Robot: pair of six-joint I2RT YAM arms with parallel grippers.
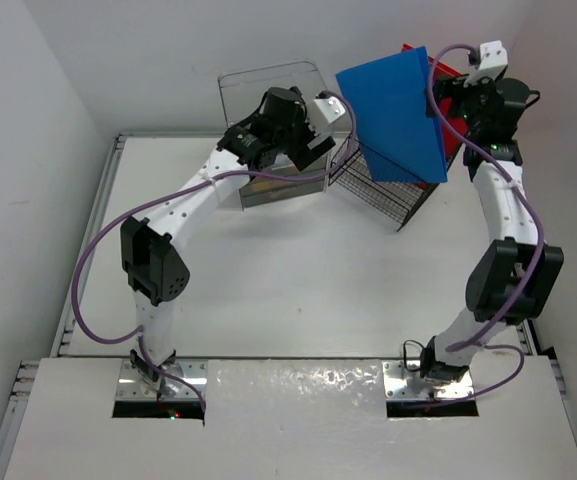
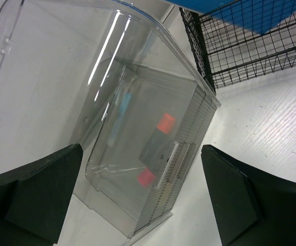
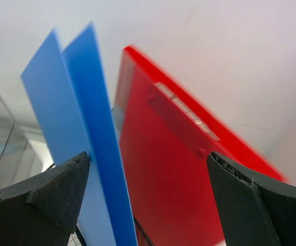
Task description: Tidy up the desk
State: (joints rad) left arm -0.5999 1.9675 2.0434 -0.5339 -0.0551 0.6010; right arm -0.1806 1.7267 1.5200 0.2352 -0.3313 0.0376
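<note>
The white desk bears a clear plastic organizer at the back centre and a black wire rack to its right. A blue folder and a red folder stand in the rack. My left gripper hovers open over the organizer, which holds red-capped items. My right gripper is open at the folders' top edges. In the right wrist view the blue folder and red folder stand between its fingers.
White wall panels close in the desk at the back and both sides. The wire rack stands close beside the organizer's right end. Bare desk surface lies in front of both.
</note>
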